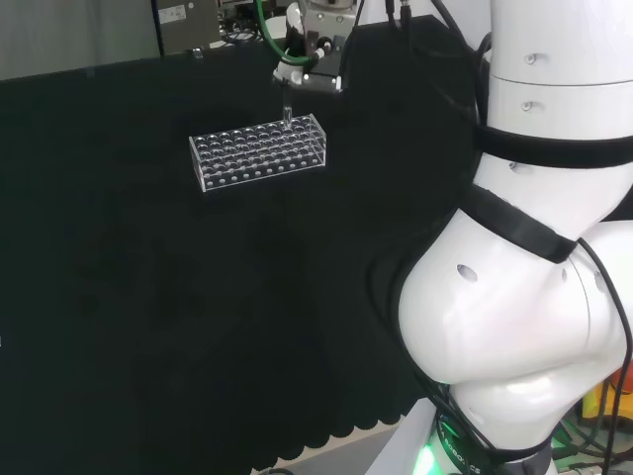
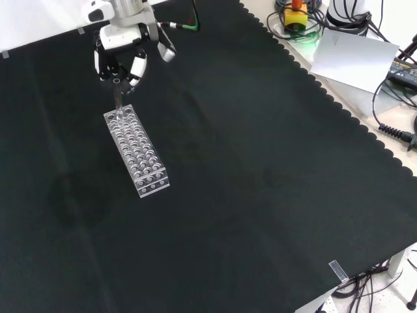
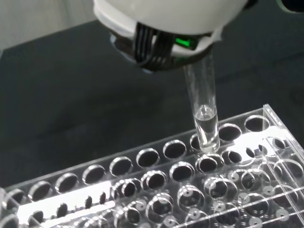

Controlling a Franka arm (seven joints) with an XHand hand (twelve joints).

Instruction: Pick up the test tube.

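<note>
A: Nearest in the front view?
B: Bare black cloth of the table (image 2: 260,195), scalloped along its right edge. Beyond that edge, cables and a grey sheet (image 2: 352,55), with a yellow box topped by a red button (image 2: 294,14) farther back.

A: Farther in?
B: Clear rack (image 2: 136,150) lying on the cloth toward the left of the front view, long side running near to far, rows of round holes across the top. In the head view, same rack (image 1: 259,151) stretched left to right, far across the table.

A: And the test tube?
B: At the far end of the rack in the front view, upright, test tube (image 2: 118,103) lifted so that the rounded bottom sits at the level of the rack's top holes. In the wrist view, test tube (image 3: 203,111) clear, with a little clear liquid in the lower part, bottom just over a hole in the outer rows. Touching the rim or not: cannot tell.

A: State of the hand?
B: Hand (image 2: 120,57) directly above the tube, fingers curled down and pinching the tube's upper end. In the head view, hand (image 1: 309,71) just over the rack's right end.

A: Any readable writing or labels?
B: None legible on the rack, the tube or the hand.
</note>
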